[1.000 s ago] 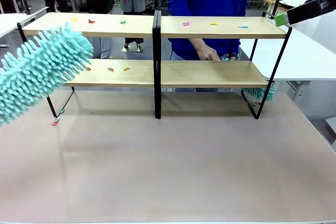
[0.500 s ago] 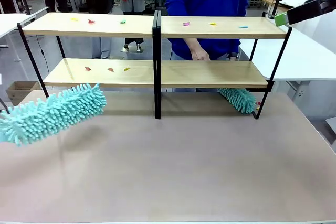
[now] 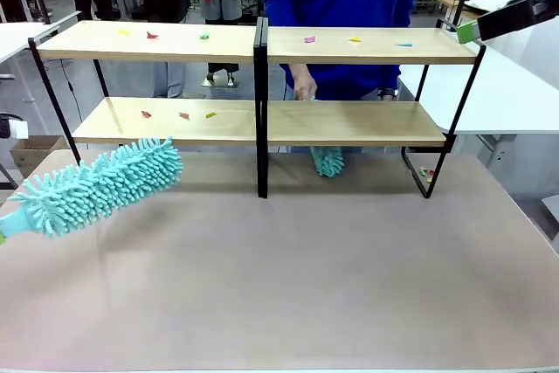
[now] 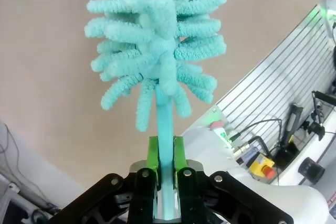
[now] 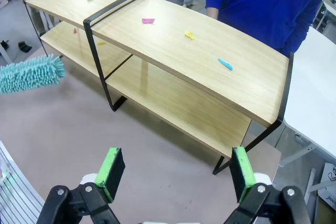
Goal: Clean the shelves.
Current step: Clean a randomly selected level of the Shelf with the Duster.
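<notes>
the left gripper (image 4: 165,153) is clamped on the handle of a teal duster (image 3: 100,183), low at frame left, near the shelves (image 3: 175,41) across the middle. coloured scraps (image 3: 183,115) lie on both boards, so i'd say sweeping's the step; next, lift the duster onto the lower board. the right gripper (image 5: 176,169) gapes wide, empty.

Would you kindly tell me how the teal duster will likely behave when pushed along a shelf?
Probably light: the left end effector holds the duster out by its thin handle alone. Its tufts look soft, so they should bend against the shelves.
</notes>
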You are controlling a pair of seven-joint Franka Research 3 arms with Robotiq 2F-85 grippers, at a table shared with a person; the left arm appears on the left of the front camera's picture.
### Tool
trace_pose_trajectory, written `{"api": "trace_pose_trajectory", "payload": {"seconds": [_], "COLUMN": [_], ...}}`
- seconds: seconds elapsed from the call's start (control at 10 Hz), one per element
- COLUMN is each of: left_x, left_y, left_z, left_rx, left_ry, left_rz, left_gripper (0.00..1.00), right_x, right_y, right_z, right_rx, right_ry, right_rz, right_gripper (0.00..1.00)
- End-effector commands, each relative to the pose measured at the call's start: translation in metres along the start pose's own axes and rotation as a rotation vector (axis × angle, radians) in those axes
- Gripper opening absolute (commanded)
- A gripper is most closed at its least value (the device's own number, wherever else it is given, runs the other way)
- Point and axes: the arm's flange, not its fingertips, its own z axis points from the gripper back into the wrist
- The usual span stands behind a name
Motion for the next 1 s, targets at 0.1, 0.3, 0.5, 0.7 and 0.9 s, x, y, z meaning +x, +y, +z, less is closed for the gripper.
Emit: {"api": "trace_pose_trajectory", "payload": {"seconds": [0.1, 0.3, 0.5, 0.7, 0.9], "left_x": [0.010, 0.016, 0.030, 0.047, 0.070], "left_y": [-0.019, -0.024, -0.026, -0.026, -0.025], "left_z": [-0.013, -0.021, -0.035, -0.050, -0.067], "left_rx": [0.078, 0.113, 0.163, 0.213, 0.315], "left_ry": [0.040, 0.070, 0.131, 0.119, 0.035], "left_rz": [0.021, 0.021, 0.068, 0.172, 0.301], "left_gripper": [0.12, 0.12, 0.12, 0.12, 0.12], "right_x": [0.000, 0.000, 0.000, 0.000, 0.000], "right_y": [0.000, 0.000, 0.000, 0.000, 0.000], "right_z": [0.000, 0.000, 0.000, 0.000, 0.000], "right_rx": [0.006, 0.006, 0.006, 0.006, 0.006], "right_ry": [-0.002, -0.002, -0.002, -0.002, -0.002], "right_rz": [-0.008, -0.008, -0.008, -0.008, -0.008], "right_gripper": [1.00, 1.00, 1.00, 1.00, 1.00]}}
